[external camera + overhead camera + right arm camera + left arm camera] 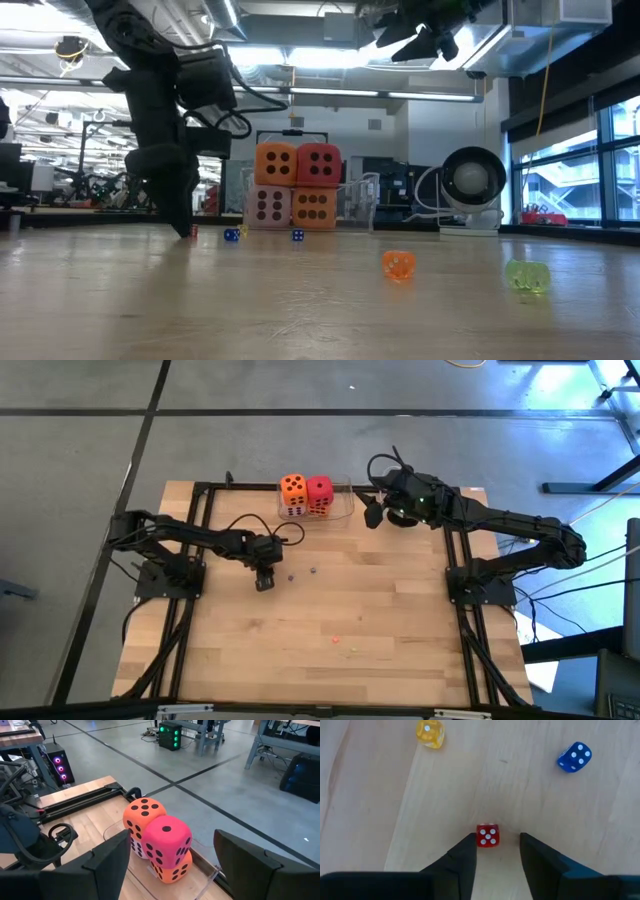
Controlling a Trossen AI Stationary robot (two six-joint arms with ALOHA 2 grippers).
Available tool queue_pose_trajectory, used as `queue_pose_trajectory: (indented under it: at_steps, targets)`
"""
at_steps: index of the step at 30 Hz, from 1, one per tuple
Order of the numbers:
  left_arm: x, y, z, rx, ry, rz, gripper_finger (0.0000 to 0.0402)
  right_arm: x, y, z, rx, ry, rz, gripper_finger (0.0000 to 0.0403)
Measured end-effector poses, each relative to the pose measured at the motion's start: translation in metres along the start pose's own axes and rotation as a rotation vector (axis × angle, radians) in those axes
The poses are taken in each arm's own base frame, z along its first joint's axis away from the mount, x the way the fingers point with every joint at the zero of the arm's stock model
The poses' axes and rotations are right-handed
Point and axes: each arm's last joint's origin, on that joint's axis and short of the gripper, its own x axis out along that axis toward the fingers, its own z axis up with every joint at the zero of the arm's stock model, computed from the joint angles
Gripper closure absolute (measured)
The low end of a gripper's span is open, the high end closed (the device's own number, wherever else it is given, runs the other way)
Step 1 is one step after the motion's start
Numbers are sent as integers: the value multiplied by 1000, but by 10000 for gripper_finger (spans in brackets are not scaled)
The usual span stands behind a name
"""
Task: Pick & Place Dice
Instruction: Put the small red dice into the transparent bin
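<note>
The left tool (264, 582) is down at the wooden bench (400, 610), left of the middle. Its two fingers (465, 857) stand narrow, and a small red die (487, 835) sits at their tips, in the gap's mouth; whether they touch it I cannot tell. Just beyond it lie a small yellow die (430, 733) and a small blue die (574, 756), both loose on the wood.

Further right, at the far edge of the bench near its middle, the four big dice are stacked two on two in a clear tray (342, 512). An orange die (276, 165) sits on top of a pale pink die (269, 207), and a red die (318, 165) sits on another orange die (314, 208). The upper pair touch side by side.

A small orange die (398, 264) and a small green die (527, 276) lie on the near part of the bench, right of the middle.

The right tool (372, 501) hangs above the bench just right of the tray, its fingers wide apart and holding nothing.
</note>
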Motion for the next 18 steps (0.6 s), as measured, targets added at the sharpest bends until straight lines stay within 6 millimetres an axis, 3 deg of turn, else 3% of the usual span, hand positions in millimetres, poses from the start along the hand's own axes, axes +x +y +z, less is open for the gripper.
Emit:
queue_pose_trajectory:
  at_steps: [18]
  targets:
    - [0,1,2,0,-20,34,369,0,1,-1,-20,20,51,120]
